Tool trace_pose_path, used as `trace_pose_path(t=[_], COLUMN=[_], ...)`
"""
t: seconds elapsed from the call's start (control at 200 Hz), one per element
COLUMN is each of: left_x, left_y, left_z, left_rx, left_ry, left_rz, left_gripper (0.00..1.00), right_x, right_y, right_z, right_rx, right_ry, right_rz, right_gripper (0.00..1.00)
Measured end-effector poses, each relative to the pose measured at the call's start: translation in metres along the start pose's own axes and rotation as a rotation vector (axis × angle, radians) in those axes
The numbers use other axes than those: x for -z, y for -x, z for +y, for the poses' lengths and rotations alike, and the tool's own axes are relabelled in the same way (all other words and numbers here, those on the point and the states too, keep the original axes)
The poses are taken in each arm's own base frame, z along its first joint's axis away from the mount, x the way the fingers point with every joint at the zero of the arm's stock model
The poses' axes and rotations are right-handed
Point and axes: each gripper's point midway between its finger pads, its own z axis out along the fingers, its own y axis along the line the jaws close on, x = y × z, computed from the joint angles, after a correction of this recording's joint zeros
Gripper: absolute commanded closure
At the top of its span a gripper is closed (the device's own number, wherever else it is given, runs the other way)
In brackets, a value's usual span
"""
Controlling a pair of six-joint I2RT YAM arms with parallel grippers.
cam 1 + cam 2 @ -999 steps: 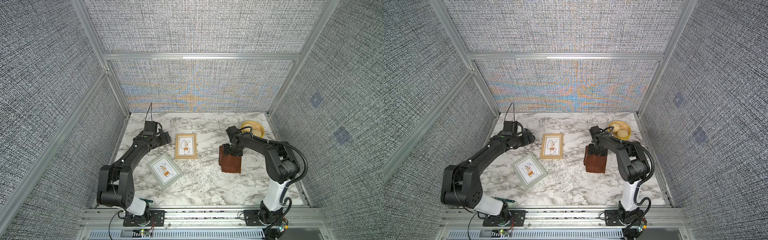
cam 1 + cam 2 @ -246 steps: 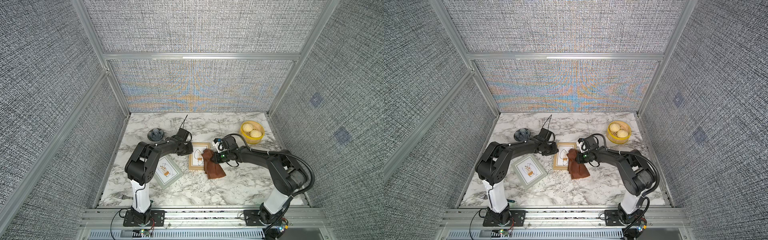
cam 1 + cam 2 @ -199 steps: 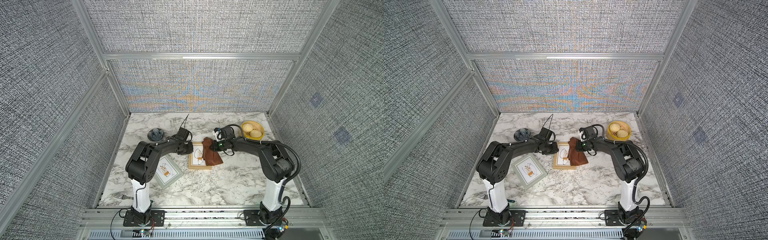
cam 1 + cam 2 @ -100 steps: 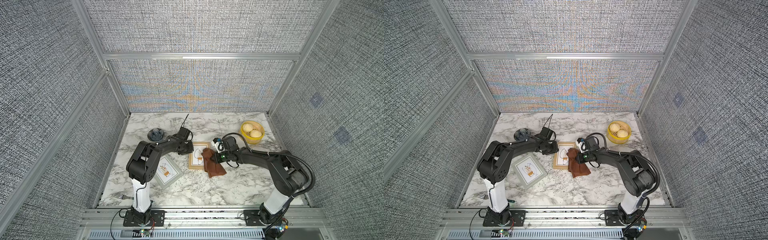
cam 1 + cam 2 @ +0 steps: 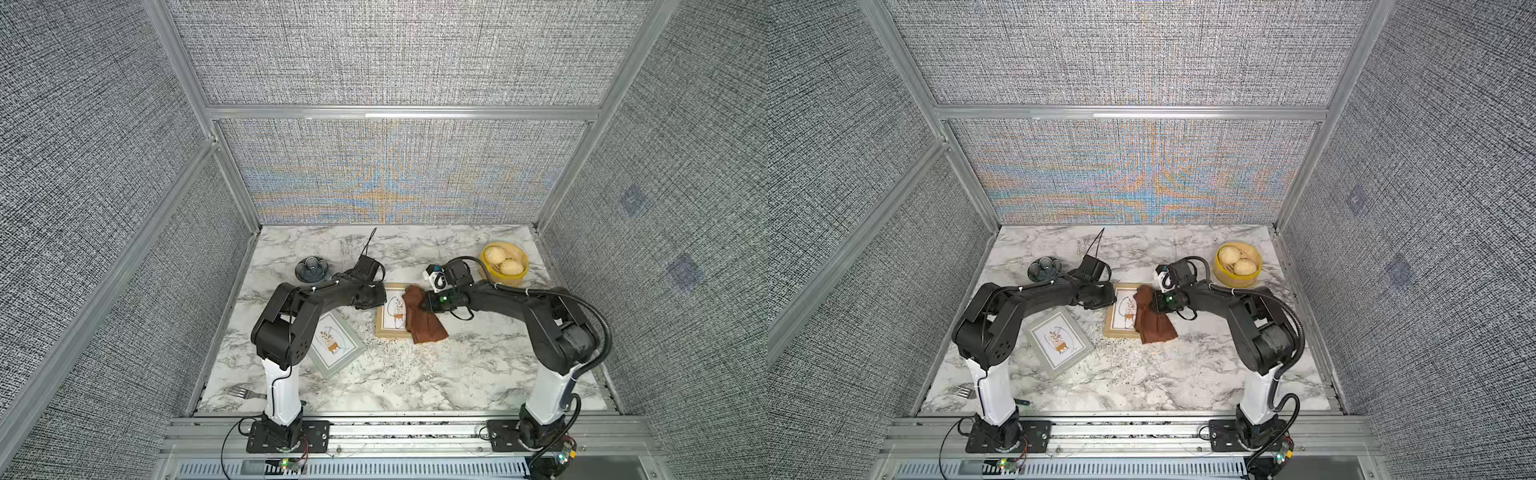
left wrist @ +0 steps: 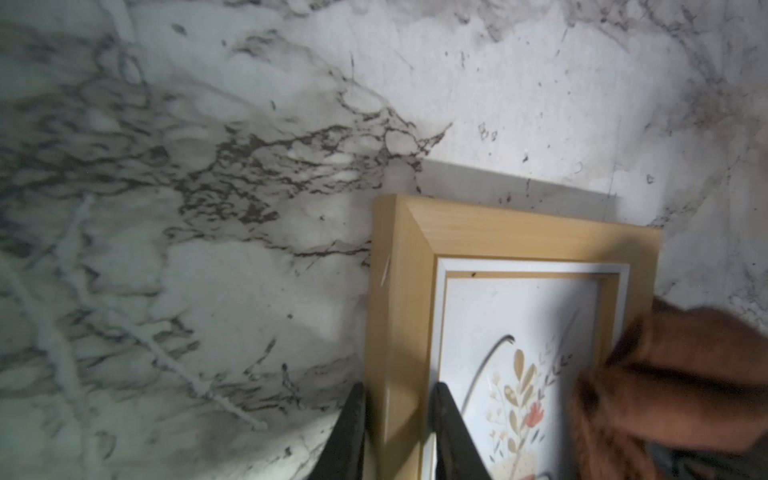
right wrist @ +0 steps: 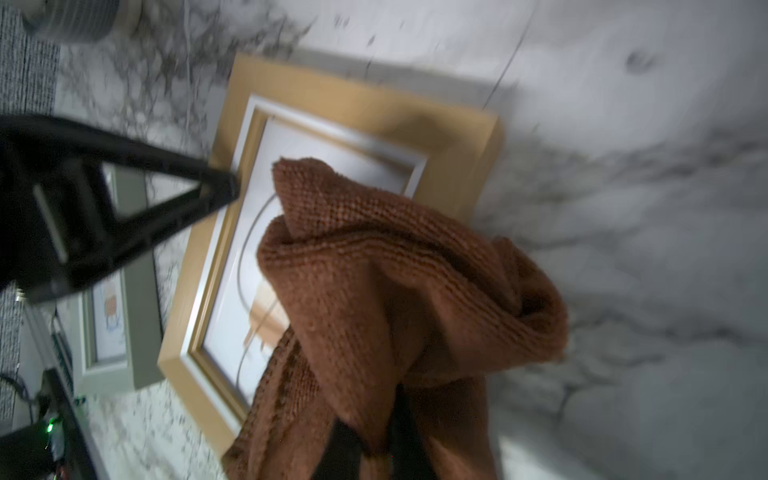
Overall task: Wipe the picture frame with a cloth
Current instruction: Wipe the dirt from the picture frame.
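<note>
My right end effector (image 7: 374, 451) pinches the bunched cloth (image 7: 395, 282), which lies over the wooden picture frame (image 5: 390, 333). My left end effector (image 6: 399, 390) clamps the frame's rail. A snagging fold could yank the frame free.

The right gripper (image 7: 374, 451) pinches the bunched reddish-brown cloth (image 7: 395, 291), which drapes over the glass and one rail of the wooden picture frame (image 7: 449, 137) lying on the marble table (image 7: 623, 208), while the left gripper (image 7: 220, 189) touches the opposite rail, a grey frame (image 7: 141, 291) just beyond.
</note>
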Motion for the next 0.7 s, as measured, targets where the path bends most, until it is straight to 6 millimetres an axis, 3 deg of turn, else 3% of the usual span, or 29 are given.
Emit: trace_pose_path(t=[0.09, 0.18, 0.295, 0.43, 0.701], left_x=[0.000, 0.000, 0.000, 0.000, -0.001], left_y=[0.000, 0.001, 0.001, 0.001, 0.001], left_z=[0.000, 0.001, 0.001, 0.001, 0.001], left_rx=[-0.002, -0.002, 0.006, 0.023, 0.056], left_ry=[0.002, 0.004, 0.004, 0.005, 0.005], left_rz=[-0.001, -0.003, -0.004, -0.005, -0.006], left_gripper=[0.91, 0.91, 0.92, 0.93, 0.93], right_x=[-0.008, -0.016, -0.022, -0.019, 0.010], right_y=[0.033, 0.059, 0.069, 0.044, -0.065], right_z=[-0.010, -0.008, -0.006, -0.002, 0.034], right_rx=[-0.004, 0.020, 0.038, 0.062, 0.135], right_ry=[-0.032, -0.031, -0.030, -0.039, 0.101], right_rz=[-0.035, -0.063, -0.066, -0.030, 0.096], right_gripper=[1.00, 1.00, 1.00, 1.00, 1.00])
